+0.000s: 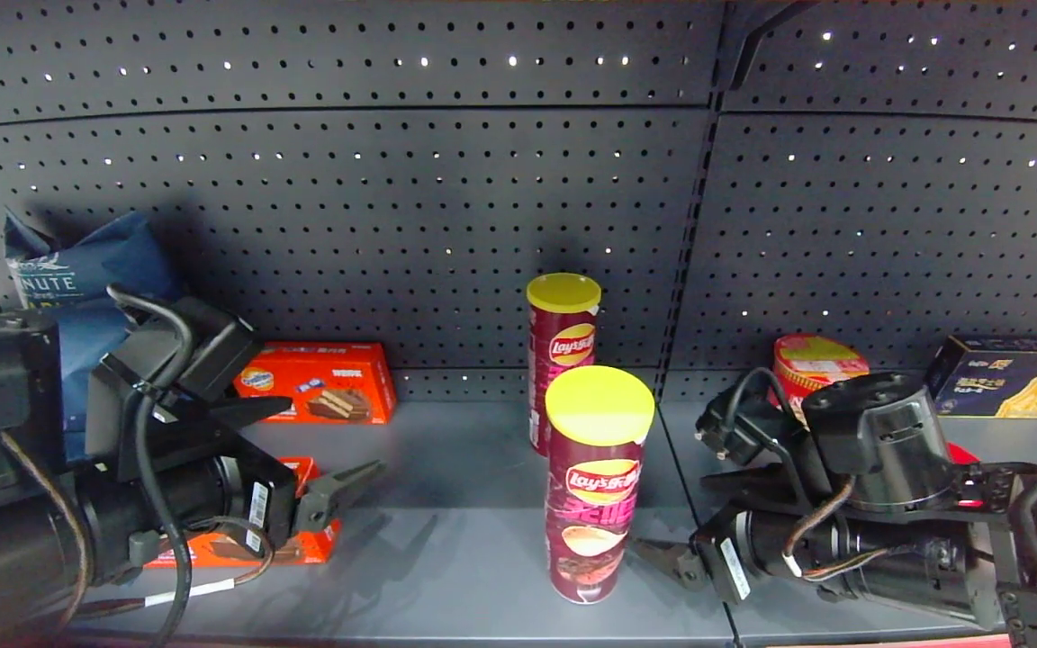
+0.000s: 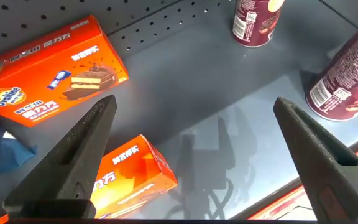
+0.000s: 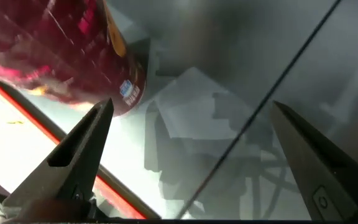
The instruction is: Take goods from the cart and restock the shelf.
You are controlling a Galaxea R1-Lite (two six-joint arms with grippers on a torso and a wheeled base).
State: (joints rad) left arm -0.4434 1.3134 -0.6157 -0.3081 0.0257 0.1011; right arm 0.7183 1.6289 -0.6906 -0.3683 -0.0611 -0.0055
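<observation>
1. Nearest on the left side, the left gripper (image 1: 336, 436) (image 2: 194, 102) hangs over the grey shelf (image 1: 464, 468) with its two dark fingers spread wide and nothing between them.
2. Behind that arm a blue bag (image 1: 77, 270) with pale lettering leans against the perforated back panel (image 1: 446, 207).
3. Two orange boxes carry a picture of a layered chocolate wafer and white writing. The rear orange box (image 1: 320, 382) (image 2: 48, 71) stands on its long edge by the back panel. The front orange box (image 1: 310, 545) (image 2: 135, 174) lies under the left gripper, partly hidden.
4. Two dark red chips cans with yellow lids stand upright in the middle, each with a yellow and red oval logo. The rear can (image 1: 562, 360) (image 2: 253, 22) is near the back panel. The front can (image 1: 595, 486) (image 2: 347, 81) (image 3: 61, 56) is close to the shelf edge.
5. The right gripper (image 1: 671, 510) (image 3: 190, 104) is also spread apart and holds nothing. The front can stands just beside one finger, outside the jaws.
6. Further right stand a round red and yellow tub (image 1: 816, 360) and a dark blue box (image 1: 1005, 378) with yellow print.
</observation>
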